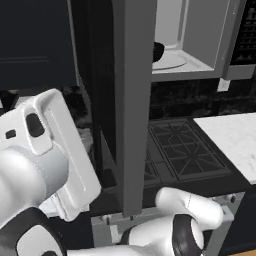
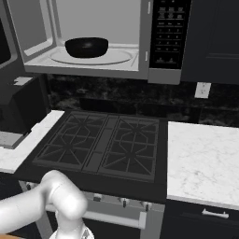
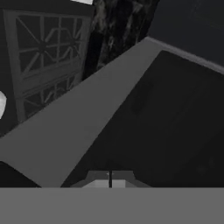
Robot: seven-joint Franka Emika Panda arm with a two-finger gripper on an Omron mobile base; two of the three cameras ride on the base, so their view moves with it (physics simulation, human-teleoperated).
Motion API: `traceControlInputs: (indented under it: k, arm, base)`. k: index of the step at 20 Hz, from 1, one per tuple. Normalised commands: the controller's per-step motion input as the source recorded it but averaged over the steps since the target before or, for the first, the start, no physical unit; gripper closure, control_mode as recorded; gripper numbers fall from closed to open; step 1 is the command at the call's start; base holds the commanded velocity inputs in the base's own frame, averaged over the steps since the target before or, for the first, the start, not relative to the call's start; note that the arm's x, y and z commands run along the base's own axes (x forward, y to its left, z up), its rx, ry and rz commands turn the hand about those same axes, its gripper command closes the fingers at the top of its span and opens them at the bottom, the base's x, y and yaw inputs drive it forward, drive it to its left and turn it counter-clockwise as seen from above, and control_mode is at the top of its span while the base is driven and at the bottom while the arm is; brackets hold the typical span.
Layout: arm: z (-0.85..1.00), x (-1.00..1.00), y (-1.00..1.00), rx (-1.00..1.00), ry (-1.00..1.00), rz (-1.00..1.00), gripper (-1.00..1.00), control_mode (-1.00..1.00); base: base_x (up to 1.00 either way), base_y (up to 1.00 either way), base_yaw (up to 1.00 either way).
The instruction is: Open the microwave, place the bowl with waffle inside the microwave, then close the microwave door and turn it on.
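Note:
The microwave (image 2: 100,70) stands open above the stove, its black keypad strip (image 2: 170,32) on the right. The small dark bowl (image 2: 86,46) sits on the turntable inside; its wall hides the waffle. From the left base the bowl (image 1: 158,51) peeks out past the microwave door (image 1: 132,100), which is swung out and seen edge-on. In the hand view the door's grey frame (image 3: 65,131) and dark glass (image 3: 175,131) lie close ahead. My gripper (image 3: 110,180) is shut with nothing in it, its tips just short of the door.
A black gas stove (image 2: 102,140) lies below the microwave, with a white marble counter (image 2: 205,158) to its right. A black coffee machine (image 2: 21,112) stands on the left counter. Dark cabinets (image 1: 35,45) flank the microwave.

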Motion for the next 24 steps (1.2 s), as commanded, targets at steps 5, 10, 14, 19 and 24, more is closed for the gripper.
traceControlInputs:
  k: [5,10,14,19,24]
  arm:
    - [0.12,0.61,-1.0,0.0,0.0,-0.02,1.0,-1.0]
    - [0.03,0.71,-1.0,0.0,0.0,0.0,1.0,-1.0]
    - [0.0,0.98,-1.0,0.0,0.0,0.0,1.0,-1.0]
    - [0.0,1.0,-0.96,0.04,0.0,0.0,1.0,-1.0]
    - [0.13,0.93,-0.79,0.11,-0.03,0.06,1.0,-1.0]
  base:
    - [0.0,0.0,0.0]
    - [0.0,0.0,0.0]
    - [0.0,0.0,0.0]
    - [0.0,0.0,0.0]
    - [0.0,0.0,0.0]
